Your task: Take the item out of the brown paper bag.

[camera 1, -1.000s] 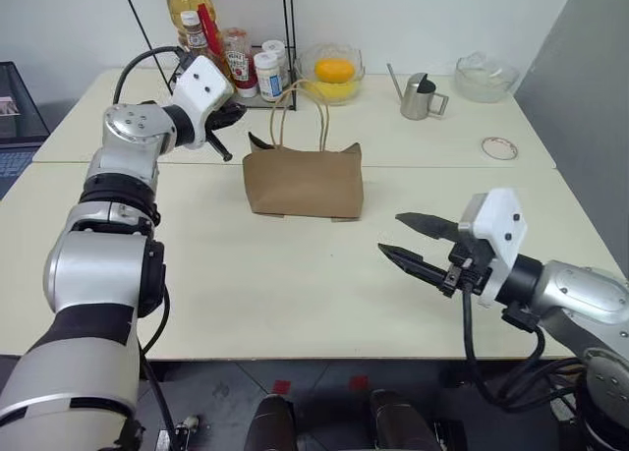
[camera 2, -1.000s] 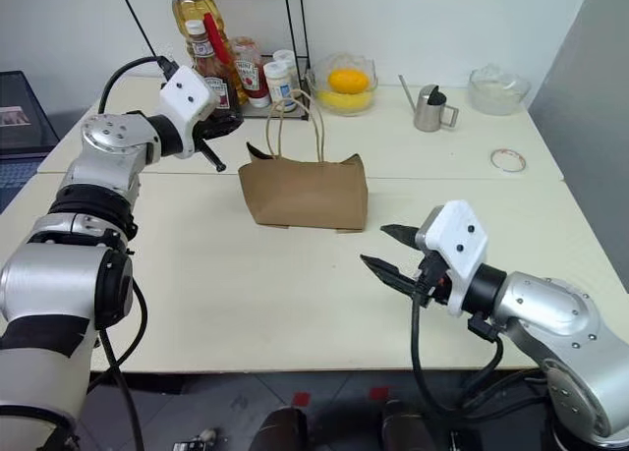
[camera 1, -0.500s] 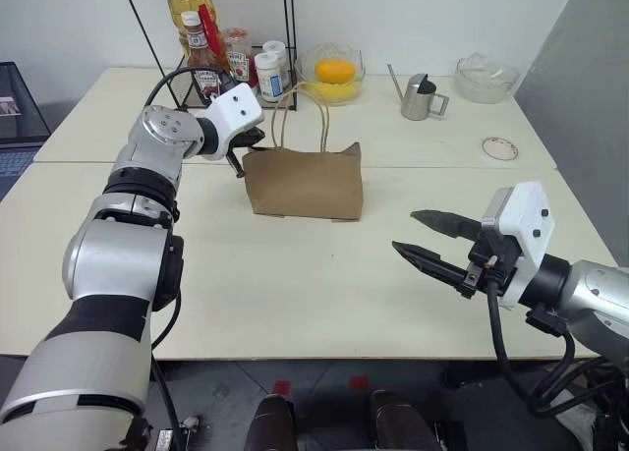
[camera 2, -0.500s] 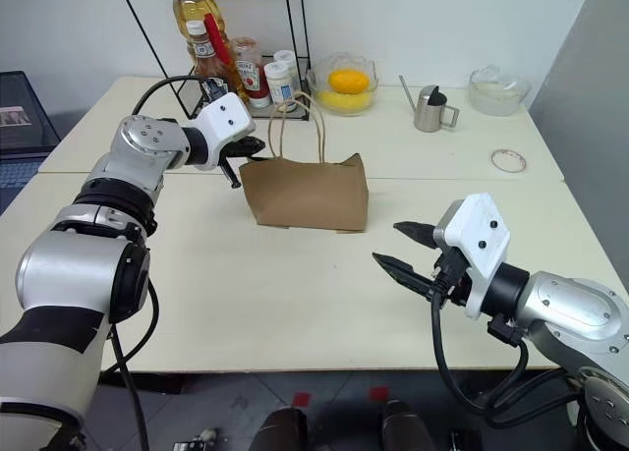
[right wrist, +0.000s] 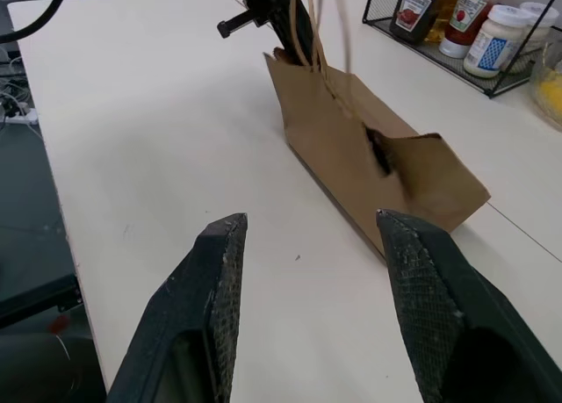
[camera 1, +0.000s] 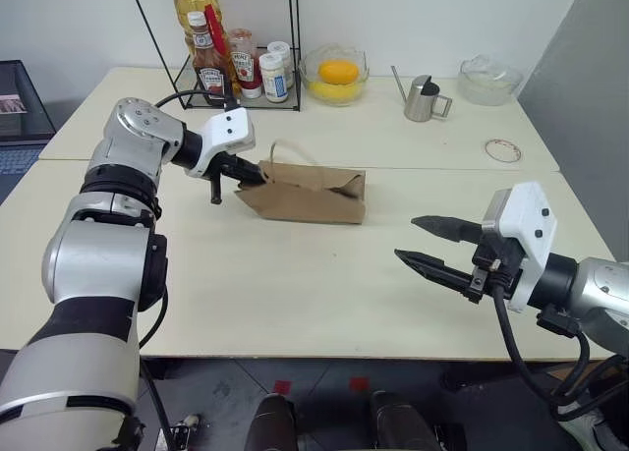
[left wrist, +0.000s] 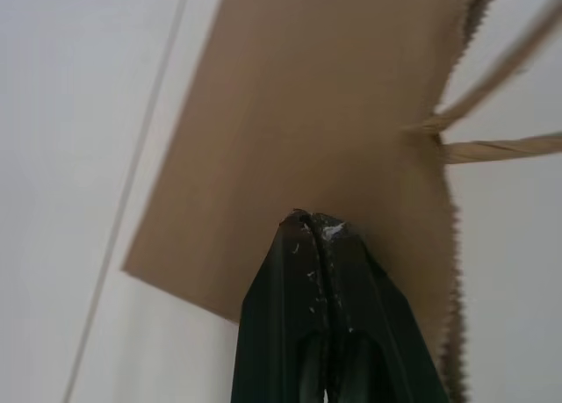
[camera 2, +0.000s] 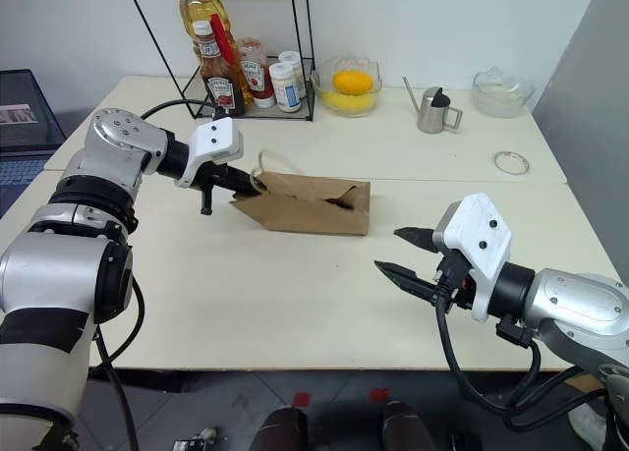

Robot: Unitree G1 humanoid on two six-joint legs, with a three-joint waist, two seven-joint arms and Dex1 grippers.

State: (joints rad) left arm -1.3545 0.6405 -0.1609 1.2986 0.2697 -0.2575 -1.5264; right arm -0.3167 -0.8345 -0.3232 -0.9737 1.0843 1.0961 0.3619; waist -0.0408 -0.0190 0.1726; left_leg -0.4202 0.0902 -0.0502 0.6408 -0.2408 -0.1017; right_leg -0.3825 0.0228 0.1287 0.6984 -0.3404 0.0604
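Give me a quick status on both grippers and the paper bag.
Left gripper shut, pushing the brown paper bag at its left end. Bag tilted over. Right gripper open, apart from the bag. No item visible. Bag between them.

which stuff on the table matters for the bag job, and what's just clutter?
Job:
brown paper bag, tipped toward the table
left gripper, shut, pushing against the bag
right gripper, open, away from the bag

Clutter:
glass bowl with orange fruit
metal pitcher
condiment bottles
empty glass bowl

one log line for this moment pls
stage: bag tipping | left end effector: shut, pushing against paper bag | right end effector: open, apart from bag | item: hidden
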